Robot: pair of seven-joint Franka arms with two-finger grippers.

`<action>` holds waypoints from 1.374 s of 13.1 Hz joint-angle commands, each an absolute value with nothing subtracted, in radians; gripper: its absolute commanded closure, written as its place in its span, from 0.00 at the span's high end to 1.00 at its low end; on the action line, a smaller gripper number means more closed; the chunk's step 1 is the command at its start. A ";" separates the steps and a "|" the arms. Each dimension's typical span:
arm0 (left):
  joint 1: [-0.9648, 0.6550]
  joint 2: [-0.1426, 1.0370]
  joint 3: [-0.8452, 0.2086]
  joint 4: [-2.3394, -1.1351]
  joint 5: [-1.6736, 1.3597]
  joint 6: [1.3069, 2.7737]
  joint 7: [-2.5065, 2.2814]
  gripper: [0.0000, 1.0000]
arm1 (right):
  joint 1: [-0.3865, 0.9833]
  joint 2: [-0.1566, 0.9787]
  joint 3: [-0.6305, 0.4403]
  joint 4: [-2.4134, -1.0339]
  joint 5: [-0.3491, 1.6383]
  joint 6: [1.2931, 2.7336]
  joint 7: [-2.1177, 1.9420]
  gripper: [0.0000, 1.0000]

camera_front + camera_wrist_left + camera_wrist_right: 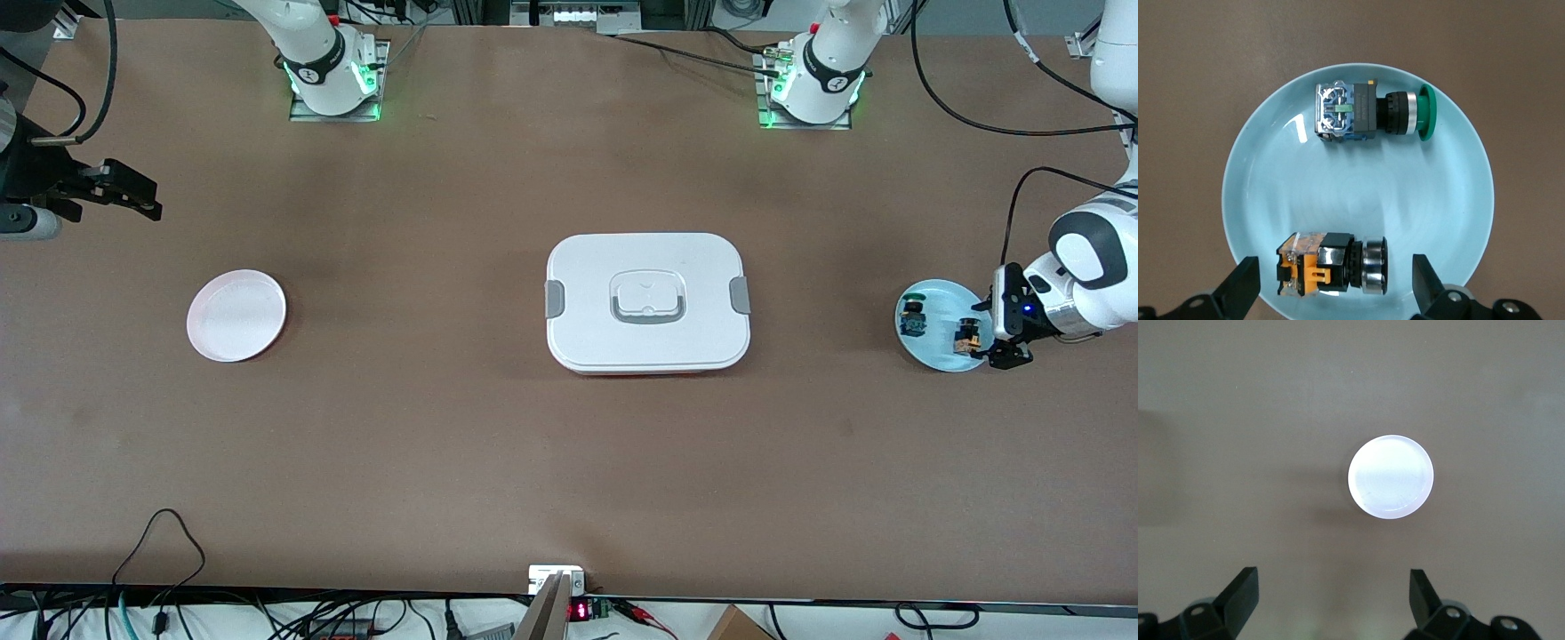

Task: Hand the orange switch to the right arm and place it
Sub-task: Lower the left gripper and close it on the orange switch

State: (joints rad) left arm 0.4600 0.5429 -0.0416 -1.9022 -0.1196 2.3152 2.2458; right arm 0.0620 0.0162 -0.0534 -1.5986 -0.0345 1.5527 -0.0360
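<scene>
We see the orange switch (1331, 265) lying on its side on a pale blue plate (1358, 200) at the left arm's end of the table, its orange block and dark cap in line along the plate's surface. A second switch with a blue block and green cap (1375, 111) lies on the same plate, apart from the orange one and a little farther toward the table's middle. In the front view the orange switch (967, 336) sits at the plate's (933, 356) edge nearest the left gripper (1000, 342), with the blue switch (912, 317) beside it on that plate. The left gripper (1335, 283) hangs low over the plate, its two fingers spread wide with the orange switch between them; we see neither finger (1241, 287) touching the switch, so nothing is held. A white lidded box (648, 302) with grey latches rests at the middle of the table. Toward the right arm's end lies a pink plate (236, 316), bare on top. The right gripper (116, 191) waits up in the air at that end of the table; in its wrist view its fingers (1238, 597) stand wide apart with nothing between them, and the pink plate (1391, 477) shows well below it.
</scene>
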 commanded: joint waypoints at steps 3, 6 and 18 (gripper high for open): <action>0.469 0.575 -0.051 -1.870 -0.143 2.318 2.241 0.99 | 0.063 0.012 -0.051 -1.588 -0.035 1.548 -0.037 1.00; 0.469 0.584 -0.049 -1.870 -0.153 2.342 2.243 0.99 | 0.055 0.012 -0.057 -1.588 -0.029 1.539 -0.035 1.00; 0.482 0.606 -0.051 -1.836 -0.175 2.332 2.283 0.00 | 0.052 0.018 -0.058 -1.592 -0.025 1.540 -0.037 1.00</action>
State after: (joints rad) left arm 0.4749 0.5879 -0.0446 -1.8675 -0.1399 2.3462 2.2498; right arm 0.0551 0.0178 -0.0590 -1.5978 -0.0346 1.5507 -0.0358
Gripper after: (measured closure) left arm 0.282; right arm 0.000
